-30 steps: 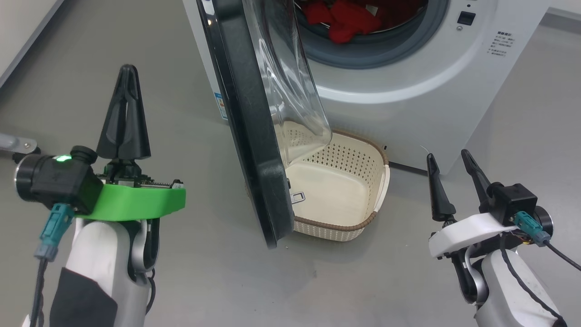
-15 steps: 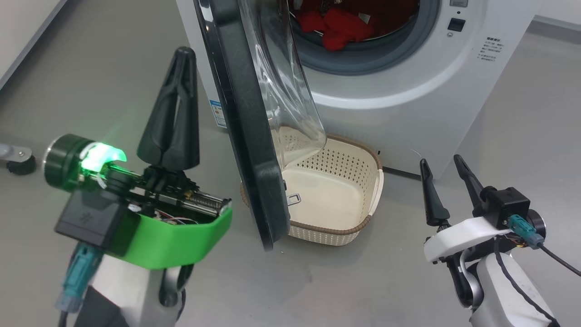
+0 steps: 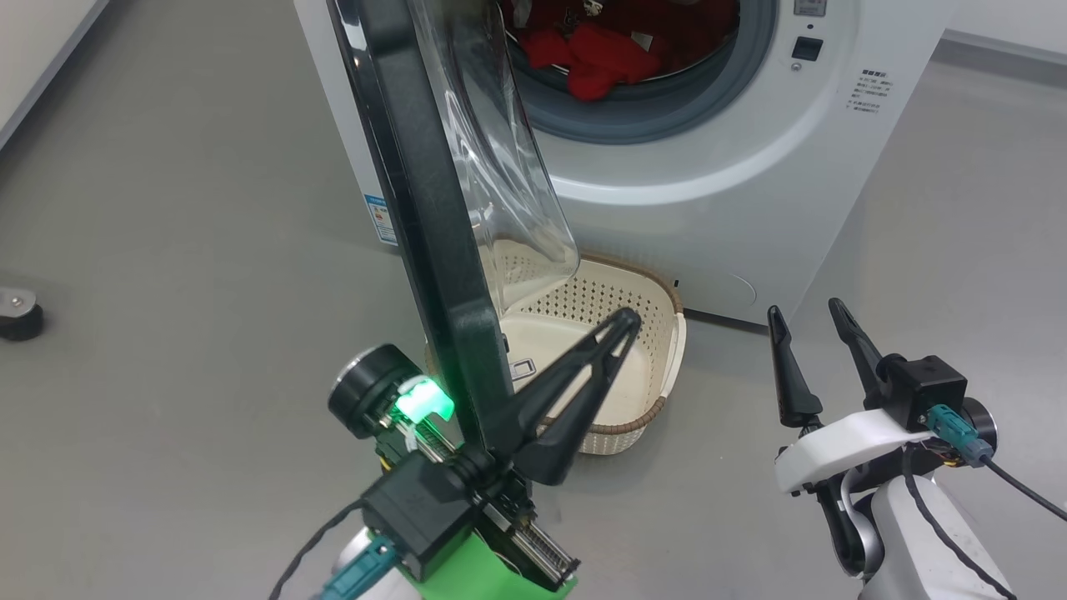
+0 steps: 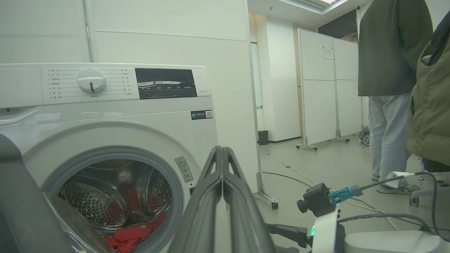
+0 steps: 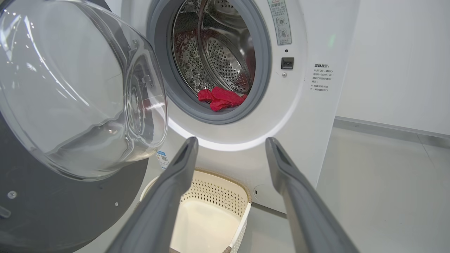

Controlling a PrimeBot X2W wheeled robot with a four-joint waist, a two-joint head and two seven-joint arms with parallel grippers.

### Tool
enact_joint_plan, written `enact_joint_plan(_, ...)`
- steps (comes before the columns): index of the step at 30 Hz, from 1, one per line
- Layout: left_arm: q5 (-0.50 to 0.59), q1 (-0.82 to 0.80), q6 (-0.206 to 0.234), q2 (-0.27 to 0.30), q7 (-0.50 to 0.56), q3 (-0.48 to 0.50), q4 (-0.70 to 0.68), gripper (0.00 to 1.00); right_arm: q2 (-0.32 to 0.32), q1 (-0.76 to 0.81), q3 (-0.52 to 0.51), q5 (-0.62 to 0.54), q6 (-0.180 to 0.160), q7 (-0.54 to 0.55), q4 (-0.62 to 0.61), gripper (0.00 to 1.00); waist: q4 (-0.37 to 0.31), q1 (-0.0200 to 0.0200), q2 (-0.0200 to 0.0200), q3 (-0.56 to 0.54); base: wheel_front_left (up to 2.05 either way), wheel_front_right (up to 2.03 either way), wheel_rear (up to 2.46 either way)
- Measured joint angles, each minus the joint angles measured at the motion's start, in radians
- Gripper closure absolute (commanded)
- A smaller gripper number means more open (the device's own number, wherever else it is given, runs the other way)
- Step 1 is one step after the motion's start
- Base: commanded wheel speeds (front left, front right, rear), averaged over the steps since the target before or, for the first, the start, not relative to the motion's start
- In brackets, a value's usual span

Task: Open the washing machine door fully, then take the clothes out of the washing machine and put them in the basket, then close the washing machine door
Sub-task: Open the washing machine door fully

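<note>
The left gripper (image 3: 623, 322), pressed closed, is held beside the swung-out washing machine door (image 3: 425, 208), above the basket (image 3: 600, 292). The clothes (image 3: 592, 62) are seen inside the washing machine (image 3: 750, 167); the right gripper (image 3: 805, 310) is spread wide.

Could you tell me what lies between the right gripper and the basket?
Bare grey floor, in the head view, separates the right gripper from the basket.

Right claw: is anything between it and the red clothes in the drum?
Nothing visible. The right claw is open and points straight at the clothes in the washing machine. The door hangs to its left, off that line; the basket sits lower down, under the opening.
</note>
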Motion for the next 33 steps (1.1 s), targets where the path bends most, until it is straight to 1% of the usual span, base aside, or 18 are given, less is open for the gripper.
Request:
enact_joint_plan(5,-0.011,0.048,-0.002,0.003,0.078,-0.047,0.07,1.0,0.003,0.0,0.002,-0.002,0.001,0.0,0.003,0.0,-0.007,0.0,0.0,0.003,0.0,0.0,0.0)
enact_joint_plan(10,-0.013,0.087,-0.001,0.013,0.125,-0.049,0.149,1.0,0.005,0.0,0.004,-0.01,0.009,0.0,0.011,0.0,-0.02,0.0,0.0,0.016,0.0,0.0,0.0)
enact_joint_plan(12,-0.016,0.088,0.01,0.012,0.143,-0.038,0.186,1.0,0.005,0.0,0.002,-0.011,0.008,0.0,0.011,0.0,-0.024,0.0,0.0,0.02,0.0,0.0,0.0)
enact_joint_plan(18,-0.017,0.091,0.052,0.012,0.151,0.023,0.259,1.0,0.006,-0.001,-0.001,-0.018,0.009,0.0,0.014,0.0,-0.028,0.0,0.0,0.027,0.0,0.0,0.0)
enact_joint_plan(23,-0.021,0.09,0.077,0.011,0.153,0.064,0.308,1.0,0.006,-0.001,-0.003,-0.018,0.009,0.0,0.016,0.0,-0.031,0.0,0.0,0.03,0.0,0.0,0.0)
enact_joint_plan(33,-0.037,0.079,0.093,0.006,0.139,0.091,0.349,1.0,0.007,-0.002,-0.013,-0.019,0.01,0.0,0.019,0.0,-0.031,0.0,0.0,0.034,0.0,0.0,0.0)
